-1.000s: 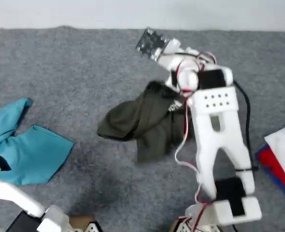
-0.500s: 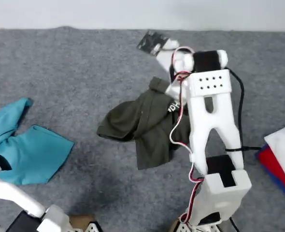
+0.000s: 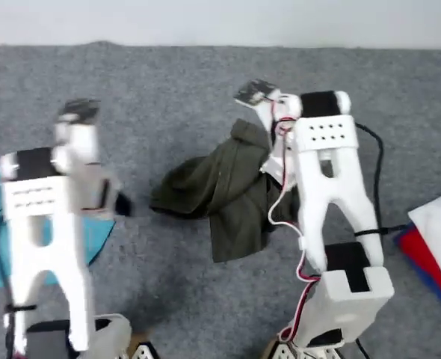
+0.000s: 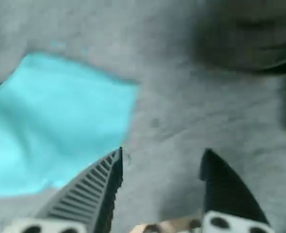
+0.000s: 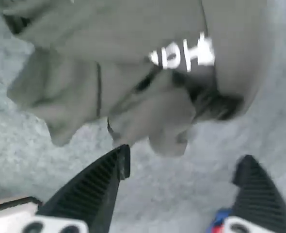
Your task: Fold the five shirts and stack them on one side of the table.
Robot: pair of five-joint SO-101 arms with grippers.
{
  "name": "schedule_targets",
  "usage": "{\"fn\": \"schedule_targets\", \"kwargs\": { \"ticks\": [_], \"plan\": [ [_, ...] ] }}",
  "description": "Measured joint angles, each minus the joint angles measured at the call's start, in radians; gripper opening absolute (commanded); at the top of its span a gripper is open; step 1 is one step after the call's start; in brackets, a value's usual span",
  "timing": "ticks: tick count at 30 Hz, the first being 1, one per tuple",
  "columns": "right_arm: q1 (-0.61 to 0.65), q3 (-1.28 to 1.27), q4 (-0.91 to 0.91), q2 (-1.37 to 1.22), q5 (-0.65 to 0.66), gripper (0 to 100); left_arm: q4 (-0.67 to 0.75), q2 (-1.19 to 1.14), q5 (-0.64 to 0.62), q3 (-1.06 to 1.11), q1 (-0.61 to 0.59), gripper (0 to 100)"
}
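Olive shirt lying crumpled at centre frame

It is sitting bunched on the grey table, white print showing. Left gripper is hanging part open and right gripper wide open, both holding nothing.

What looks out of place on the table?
The olive shirt lies crumpled in a heap mid-table, unfolded. The teal shirt sits rumpled apart from it. Nothing looks damaged.

Olive shirt: soft matt cloth, creased, ahead of the right jaws.
Teal shirt: smooth matt cloth, beside the left jaws.
Table cover: grey, rough, felt-like.
Left gripper: black matt plastic, one finger ribbed.
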State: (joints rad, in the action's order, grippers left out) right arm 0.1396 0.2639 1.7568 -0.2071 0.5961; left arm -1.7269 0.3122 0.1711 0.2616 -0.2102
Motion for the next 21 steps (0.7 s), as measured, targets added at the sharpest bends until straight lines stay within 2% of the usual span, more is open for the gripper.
{"fn": "schedule_targets", "kwargs": {
  "ticks": [4,8,13,21],
  "plan": [
    [-0.091,-0.118,0.000,0.021,-0.003,37.0,0.046,-0.002,-0.166,-0.046,0.244,32],
    [-0.176,-0.215,0.000,0.029,-0.003,37.0,0.163,-0.091,-0.221,-0.058,0.402,32],
    [-0.290,-0.269,0.000,0.029,0.015,36.9,0.239,-0.311,-0.262,-0.137,0.468,31],
    [-0.402,-0.278,0.000,0.029,0.063,36.9,0.198,-0.741,-0.304,-0.589,0.517,21]
  ]
}}
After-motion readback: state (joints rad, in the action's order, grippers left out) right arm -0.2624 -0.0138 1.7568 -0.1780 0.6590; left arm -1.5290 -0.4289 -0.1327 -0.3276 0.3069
